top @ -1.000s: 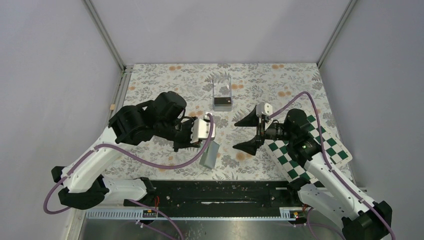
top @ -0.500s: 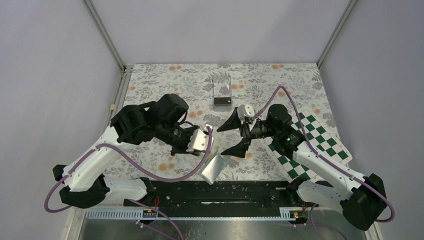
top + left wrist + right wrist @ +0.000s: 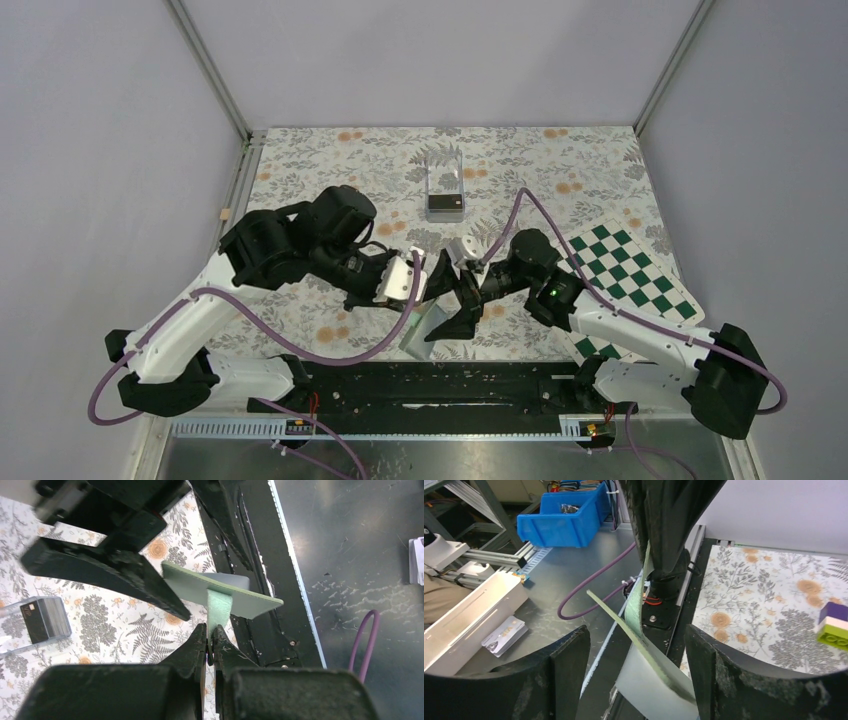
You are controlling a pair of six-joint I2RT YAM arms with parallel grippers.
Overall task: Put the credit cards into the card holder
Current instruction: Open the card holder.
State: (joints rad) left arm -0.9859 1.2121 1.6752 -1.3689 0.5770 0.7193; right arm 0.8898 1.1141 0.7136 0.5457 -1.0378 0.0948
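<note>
A: Well, entry one, card holder (image 3: 425,325): we log it raised above the near edge of the table, its pale tab pinched in the left gripper (image 3: 209,640).

B: We add the right gripper (image 3: 636,640), fingers spread, one on each side of it.

A: Credit cards (image 3: 446,205): black, in the clear box (image 3: 444,175), far middle.

B: Surface: floral cover (image 3: 330,160), grey walls (image 3: 100,150) around. Chequered board (image 3: 630,275) to the right, black rail (image 3: 440,385) nearest.

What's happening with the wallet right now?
The left claw is shut on the strap of the card holder, holding it up over the near edge of the table. The right claw is open, its jaws either side of the holder, not yet gripping. The credit cards sit in the clear box at the far side.
</note>
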